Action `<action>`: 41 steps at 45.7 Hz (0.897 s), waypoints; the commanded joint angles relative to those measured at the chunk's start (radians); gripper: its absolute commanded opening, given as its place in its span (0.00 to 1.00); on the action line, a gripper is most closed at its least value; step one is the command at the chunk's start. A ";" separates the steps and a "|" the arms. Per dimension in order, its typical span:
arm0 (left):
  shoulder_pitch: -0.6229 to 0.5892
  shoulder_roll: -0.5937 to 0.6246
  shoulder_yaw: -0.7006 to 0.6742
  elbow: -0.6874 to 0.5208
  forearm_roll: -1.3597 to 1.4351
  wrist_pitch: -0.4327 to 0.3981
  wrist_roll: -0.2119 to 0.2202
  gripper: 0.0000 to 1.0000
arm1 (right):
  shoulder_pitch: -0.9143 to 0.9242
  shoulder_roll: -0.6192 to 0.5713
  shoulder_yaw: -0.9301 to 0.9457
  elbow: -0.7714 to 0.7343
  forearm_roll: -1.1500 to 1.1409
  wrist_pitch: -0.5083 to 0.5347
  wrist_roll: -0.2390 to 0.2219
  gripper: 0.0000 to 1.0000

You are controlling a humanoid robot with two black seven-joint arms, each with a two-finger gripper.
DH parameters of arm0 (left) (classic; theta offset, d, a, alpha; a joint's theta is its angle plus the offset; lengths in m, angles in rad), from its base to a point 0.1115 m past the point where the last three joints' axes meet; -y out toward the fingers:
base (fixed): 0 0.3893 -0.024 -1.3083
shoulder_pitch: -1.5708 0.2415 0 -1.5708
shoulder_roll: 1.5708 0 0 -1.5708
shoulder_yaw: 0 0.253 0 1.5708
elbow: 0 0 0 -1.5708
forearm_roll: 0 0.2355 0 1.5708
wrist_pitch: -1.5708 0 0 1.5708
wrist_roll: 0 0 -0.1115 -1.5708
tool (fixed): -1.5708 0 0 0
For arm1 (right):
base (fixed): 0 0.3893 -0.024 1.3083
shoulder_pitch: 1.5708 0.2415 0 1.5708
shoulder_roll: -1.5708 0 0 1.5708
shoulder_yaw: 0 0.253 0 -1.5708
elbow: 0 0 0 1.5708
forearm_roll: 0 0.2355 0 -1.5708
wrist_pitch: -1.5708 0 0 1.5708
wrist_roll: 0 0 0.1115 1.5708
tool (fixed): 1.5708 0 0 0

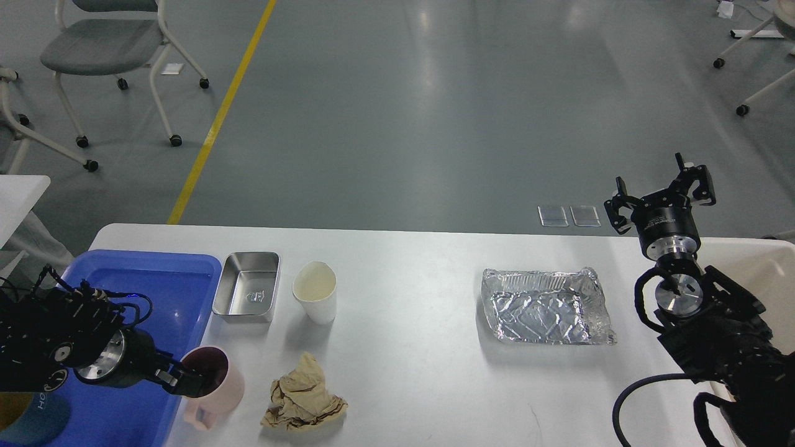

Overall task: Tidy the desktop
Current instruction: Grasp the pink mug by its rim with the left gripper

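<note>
Desktop point(404, 347), white matte: left gripper point(192, 380) fingers clamp pink plastic mug's point(214, 385) rim, could tip; right gripper point(661, 202) fingers apart.

- My left arm point(74, 347): black, cable-wrapped, with a silver metal wrist disc.
- My right arm point(702, 310): black, silver wrist joints, looped black cable; two-finger black gripper point(661, 192).

Matt white desktop point(410, 347) — crinkled shiny foil tray point(546, 307), glossy blue plastic tray point(155, 279)
</note>
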 commanded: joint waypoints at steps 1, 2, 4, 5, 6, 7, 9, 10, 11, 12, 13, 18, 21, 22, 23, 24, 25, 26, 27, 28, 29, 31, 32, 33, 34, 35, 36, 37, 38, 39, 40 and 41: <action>-0.016 0.011 0.006 -0.010 0.001 -0.004 -0.003 0.78 | 0.002 0.004 0.000 0.001 -0.002 0.000 0.000 1.00; -0.014 0.009 0.006 -0.010 0.001 -0.004 -0.003 0.78 | 0.004 0.006 0.000 0.001 -0.002 0.000 0.000 1.00; -0.014 0.006 0.008 -0.009 0.001 -0.002 -0.003 0.78 | 0.005 0.006 0.000 0.001 -0.002 -0.001 0.000 1.00; -0.013 0.005 0.008 -0.007 0.001 -0.001 -0.003 0.78 | 0.005 0.006 0.000 0.001 -0.002 0.000 0.000 1.00; -0.011 0.003 0.005 -0.007 0.001 -0.001 -0.001 0.78 | 0.007 0.006 0.000 0.001 -0.002 -0.001 0.000 1.00; -0.010 0.003 0.003 -0.007 0.001 -0.001 -0.001 0.78 | 0.007 0.006 0.000 0.001 -0.002 -0.001 0.000 1.00; -0.005 0.000 0.000 -0.005 0.001 0.002 -0.001 0.78 | 0.007 0.004 0.000 0.001 -0.002 -0.001 0.000 1.00; -0.002 -0.001 -0.001 -0.002 0.001 0.004 -0.001 0.78 | 0.007 0.004 0.000 0.001 -0.002 0.000 0.000 1.00; -0.001 -0.001 -0.001 -0.001 0.001 0.004 -0.001 0.77 | 0.007 0.003 0.000 0.001 -0.002 -0.001 0.000 1.00; 0.001 -0.001 -0.003 0.001 0.001 0.006 -0.001 0.77 | 0.007 0.001 0.000 0.003 -0.002 0.000 0.000 1.00; 0.002 -0.001 -0.003 0.002 0.001 0.007 -0.001 0.77 | 0.007 0.001 0.000 0.003 -0.002 0.000 0.000 1.00; 0.010 -0.003 -0.004 0.005 0.001 0.036 -0.003 0.76 | 0.005 -0.002 0.000 0.004 -0.002 0.000 0.000 1.00; 0.022 -0.017 -0.004 0.005 0.001 0.052 -0.003 0.75 | 0.004 -0.002 0.000 0.004 -0.002 0.002 0.000 1.00; 0.025 -0.024 -0.004 0.005 0.001 0.053 -0.003 0.74 | 0.002 -0.003 0.000 0.003 -0.002 0.002 0.000 1.00; 0.027 -0.032 -0.004 0.005 -0.001 0.053 -0.003 0.73 | 0.001 -0.005 0.000 0.004 -0.002 0.002 0.000 1.00; 0.027 -0.037 -0.006 0.005 0.001 0.055 -0.003 0.72 | 0.001 -0.005 0.000 0.004 -0.002 0.002 0.000 1.00; 0.029 -0.040 -0.004 0.005 0.001 0.055 -0.003 0.71 | 0.001 -0.005 0.000 0.004 -0.002 0.002 0.000 1.00; 0.030 -0.041 -0.006 0.005 0.001 0.055 -0.003 0.69 | -0.001 -0.005 0.000 0.004 -0.002 0.002 0.000 1.00; 0.032 -0.041 -0.004 0.005 0.001 0.055 -0.003 0.67 | -0.001 -0.005 0.000 0.003 -0.002 0.002 0.000 1.00; 0.032 -0.043 -0.004 0.005 0.001 0.055 -0.003 0.64 | -0.001 -0.005 0.000 0.003 -0.002 0.003 0.000 1.00; 0.032 -0.041 -0.004 0.005 -0.001 0.055 -0.003 0.61 | -0.001 -0.005 0.000 0.004 -0.002 0.002 0.000 1.00; 0.033 -0.043 -0.004 0.005 0.001 0.052 -0.003 0.54 | -0.003 -0.005 0.000 0.003 -0.002 0.003 0.000 1.00; 0.033 -0.043 -0.004 0.005 0.001 0.050 -0.003 0.52 | -0.001 -0.005 0.001 0.003 -0.002 0.003 0.000 1.00; 0.033 -0.044 -0.004 0.005 0.001 0.049 -0.003 0.49 | -0.003 -0.005 0.000 0.003 -0.002 0.003 0.000 1.00; 0.033 -0.044 -0.004 0.005 0.001 0.049 -0.003 0.47 | -0.001 -0.005 0.000 0.003 -0.002 0.003 0.000 1.00; 0.032 -0.044 -0.004 0.004 0.001 0.045 -0.003 0.45 | -0.001 -0.005 0.000 0.004 -0.002 0.005 0.000 1.00; 0.032 -0.044 -0.004 0.004 0.001 0.044 -0.004 0.44 | -0.003 -0.006 0.000 0.003 -0.002 0.005 0.000 1.00; 0.032 -0.044 -0.004 0.004 0.001 0.044 -0.004 0.43 | -0.003 -0.006 0.000 0.003 -0.002 0.005 0.000 1.00; 0.030 -0.044 -0.004 0.004 0.001 0.044 -0.004 0.41 | -0.003 -0.008 0.000 0.003 -0.002 0.005 0.000 1.00; 0.030 -0.044 -0.004 0.004 0.001 0.044 -0.004 0.40 | -0.003 -0.009 0.000 0.003 -0.002 0.005 0.000 1.00; 0.029 -0.044 -0.004 0.004 0.001 0.042 -0.006 0.38 | -0.003 -0.012 0.000 0.004 -0.002 0.005 0.000 1.00; 0.027 -0.044 -0.003 0.004 0.001 0.039 -0.007 0.36 | -0.004 -0.014 0.000 0.003 -0.002 0.005 0.000 1.00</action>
